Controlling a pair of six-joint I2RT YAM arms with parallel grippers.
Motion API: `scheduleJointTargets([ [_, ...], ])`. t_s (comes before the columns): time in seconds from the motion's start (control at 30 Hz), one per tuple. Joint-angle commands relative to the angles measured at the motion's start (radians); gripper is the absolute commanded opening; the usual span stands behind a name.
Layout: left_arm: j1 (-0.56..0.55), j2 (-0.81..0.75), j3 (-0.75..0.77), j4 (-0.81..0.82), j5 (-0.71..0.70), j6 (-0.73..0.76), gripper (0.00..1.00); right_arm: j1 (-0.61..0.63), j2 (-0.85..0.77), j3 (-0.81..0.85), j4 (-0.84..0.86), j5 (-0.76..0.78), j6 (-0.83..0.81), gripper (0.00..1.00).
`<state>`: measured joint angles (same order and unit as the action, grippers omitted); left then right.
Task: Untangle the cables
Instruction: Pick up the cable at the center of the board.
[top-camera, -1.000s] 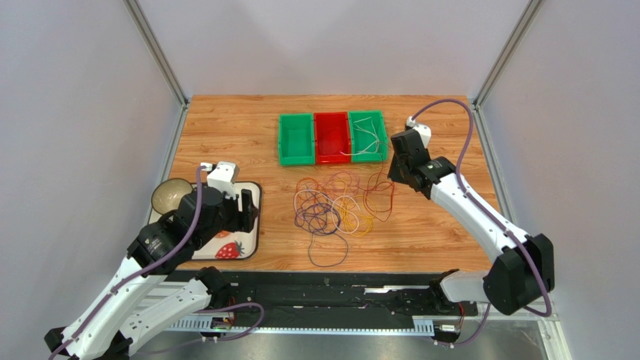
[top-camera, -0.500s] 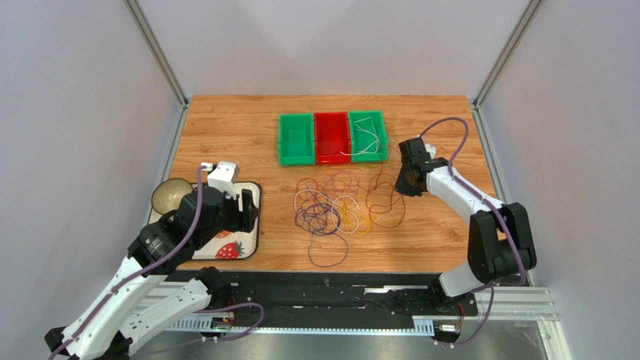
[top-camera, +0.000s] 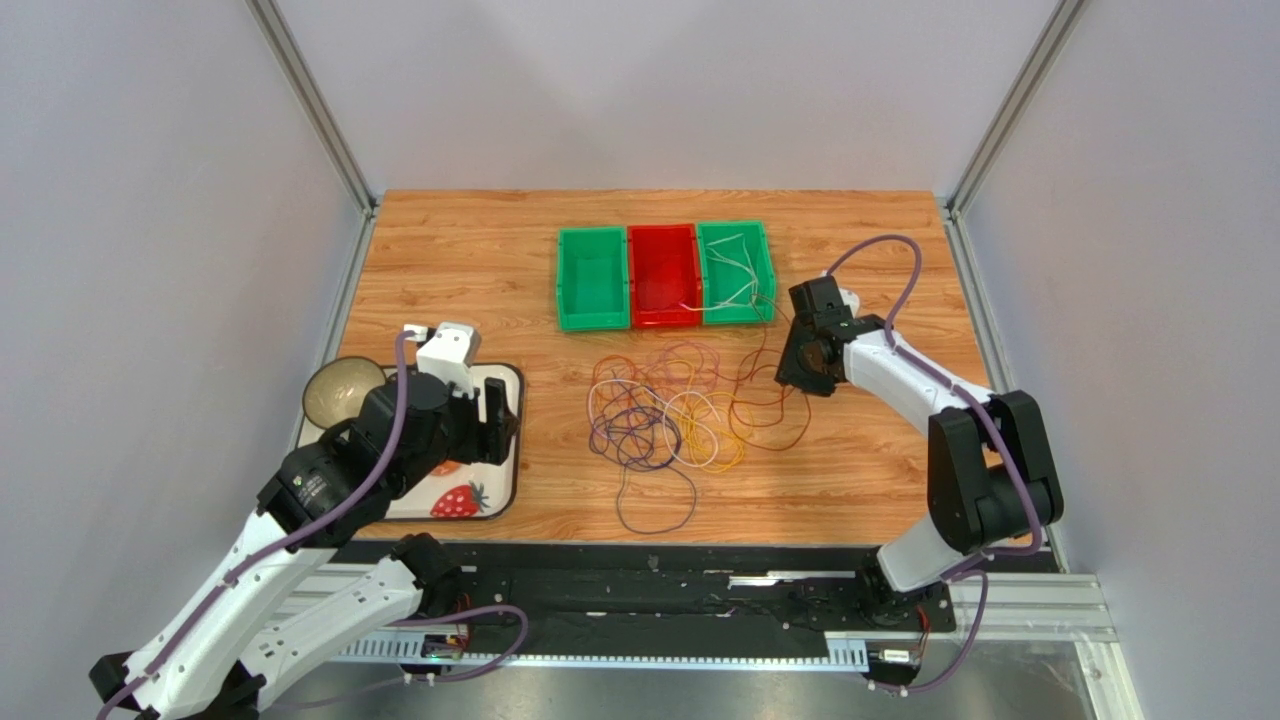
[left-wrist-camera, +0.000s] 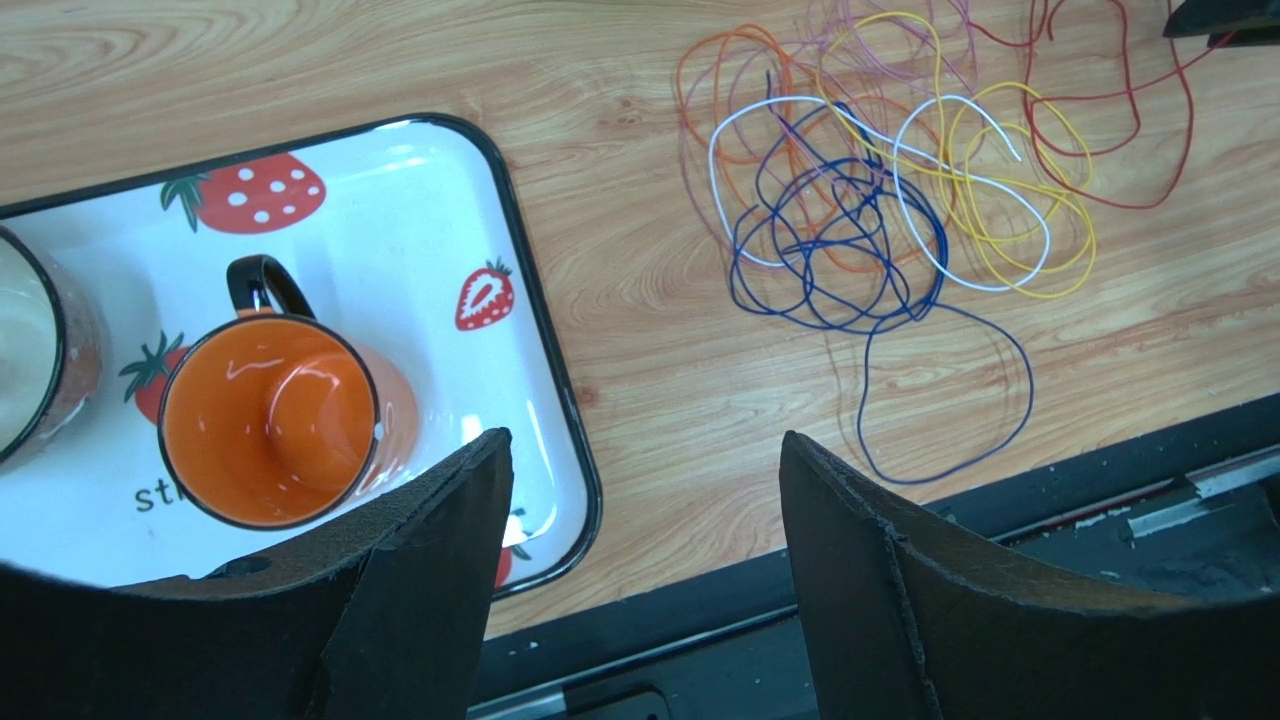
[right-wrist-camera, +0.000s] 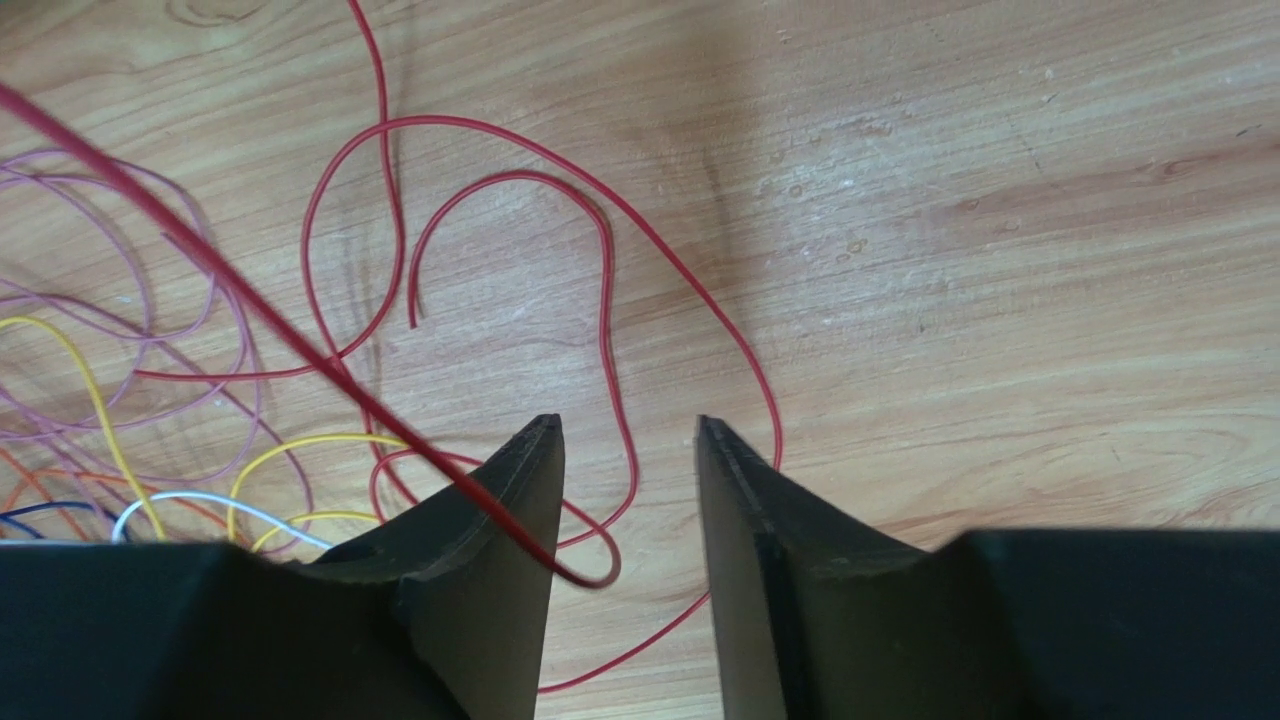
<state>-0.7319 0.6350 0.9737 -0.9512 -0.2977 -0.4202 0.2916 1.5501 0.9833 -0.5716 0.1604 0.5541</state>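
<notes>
Top ext. cam is set high above & behind the arm bases and tilted down toward the far wall; the whole table (top-camera: 451, 255) is covered from a distance. Left wrist cam is held fairly high over the near-left part and aimed down past the left gripper (left-wrist-camera: 646, 458); tray (left-wrist-camera: 544, 345) & cables (left-wrist-camera: 857, 225) are taken in. Right wrist cam is held v. close to the tabletop at the tangle's right side, aimed down past the right gripper (right-wrist-camera: 631, 435). The cables are shared by all 3 views, the tray by top & left wrist only.
</notes>
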Motion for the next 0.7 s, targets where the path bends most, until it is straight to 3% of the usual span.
scheduleJointTargets([
  [0.0,-0.003,0.006,0.000,0.022,-0.001,0.006,0.74,0.003,0.037,0.048,0.007,0.062,-0.019,0.45],
  [0.23,-0.003,0.008,-0.001,0.023,0.000,0.006,0.74,0.003,0.090,0.090,-0.004,0.129,-0.036,0.60],
  [0.67,-0.004,-0.006,-0.003,0.026,0.003,0.008,0.74,0.003,0.202,0.135,0.016,0.094,-0.063,0.58],
])
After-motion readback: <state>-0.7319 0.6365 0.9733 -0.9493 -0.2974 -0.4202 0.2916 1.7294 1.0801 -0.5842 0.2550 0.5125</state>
